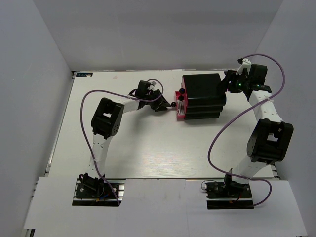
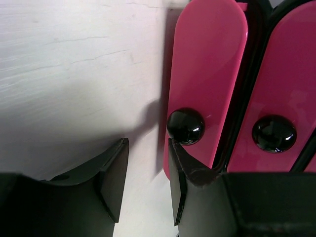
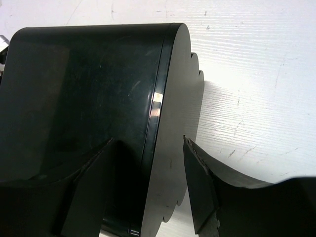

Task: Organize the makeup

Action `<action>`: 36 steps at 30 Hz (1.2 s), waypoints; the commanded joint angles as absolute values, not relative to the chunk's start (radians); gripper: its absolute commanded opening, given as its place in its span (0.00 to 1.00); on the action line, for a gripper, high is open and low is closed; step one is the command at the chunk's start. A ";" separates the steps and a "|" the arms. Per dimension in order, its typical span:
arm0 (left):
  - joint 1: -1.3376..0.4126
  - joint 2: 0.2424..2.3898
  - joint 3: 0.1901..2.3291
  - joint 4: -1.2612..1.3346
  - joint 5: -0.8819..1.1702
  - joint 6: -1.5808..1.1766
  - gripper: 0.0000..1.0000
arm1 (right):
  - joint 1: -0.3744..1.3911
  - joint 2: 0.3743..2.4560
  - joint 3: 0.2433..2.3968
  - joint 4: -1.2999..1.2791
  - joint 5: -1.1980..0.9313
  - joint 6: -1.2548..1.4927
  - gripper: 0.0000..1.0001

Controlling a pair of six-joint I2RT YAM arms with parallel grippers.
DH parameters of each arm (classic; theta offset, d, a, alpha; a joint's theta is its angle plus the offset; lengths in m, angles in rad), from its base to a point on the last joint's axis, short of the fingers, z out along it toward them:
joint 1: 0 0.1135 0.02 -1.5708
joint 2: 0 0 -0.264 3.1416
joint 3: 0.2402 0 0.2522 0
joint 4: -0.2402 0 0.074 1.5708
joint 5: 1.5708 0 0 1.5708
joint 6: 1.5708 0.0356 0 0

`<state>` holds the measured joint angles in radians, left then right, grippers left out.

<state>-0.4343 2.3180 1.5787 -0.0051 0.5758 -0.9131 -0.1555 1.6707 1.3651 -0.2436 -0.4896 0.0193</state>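
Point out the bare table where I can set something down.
Widest bare patch: the table between the left arm and right arm, nearer than the black box. Another lies in the far-left corner, beside the left arm's cable. Crowded: around the box, left gripper at its pink drawers, right gripper straddling its back edge.

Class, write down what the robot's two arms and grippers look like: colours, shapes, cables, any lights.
Both the left arm and right arm have white links joined by chunky black housings. A purple cable loops along each. A green light glows near the right wrist. The left gripper and right gripper have matte black, wedge-shaped fingers.
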 commanded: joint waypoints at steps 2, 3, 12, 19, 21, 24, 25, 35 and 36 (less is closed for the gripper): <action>-0.459 2.338 1.635 0.040 0.591 -0.945 0.48 | -0.161 1.689 1.384 -0.275 -0.500 0.005 0.62; -0.469 2.342 1.643 0.044 0.592 -0.949 0.48 | -0.160 1.689 1.384 -0.275 -0.500 0.005 0.62; -0.506 2.402 1.738 0.044 0.598 -0.985 0.48 | -0.160 1.694 1.385 -0.284 -0.512 0.005 0.61; -0.526 2.421 1.767 0.031 0.588 -0.997 0.48 | -0.161 1.690 1.382 -0.285 -0.508 0.005 0.61; -0.526 2.393 1.746 0.026 0.566 -0.994 0.49 | -0.161 1.686 1.379 -0.285 -0.497 0.005 0.62; -0.514 2.334 1.672 0.028 0.535 -0.997 0.56 | -0.166 1.671 1.378 -0.279 -0.474 0.005 0.65; -0.502 2.316 1.619 0.034 0.528 -1.003 0.58 | -0.170 1.666 1.373 -0.279 -0.466 0.005 0.66; -0.430 2.047 1.312 0.074 0.463 -0.976 0.76 | -0.219 1.591 1.374 -0.284 -0.431 -0.032 0.88; -0.417 2.027 1.293 0.069 0.462 -0.967 0.77 | -0.224 1.583 1.376 -0.287 -0.428 -0.043 0.89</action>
<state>-0.4438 2.1464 1.3426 0.0765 0.4953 -0.9985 -0.2035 1.6520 1.3651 -0.2752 -0.4534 -0.0059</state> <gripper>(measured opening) 0.760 0.878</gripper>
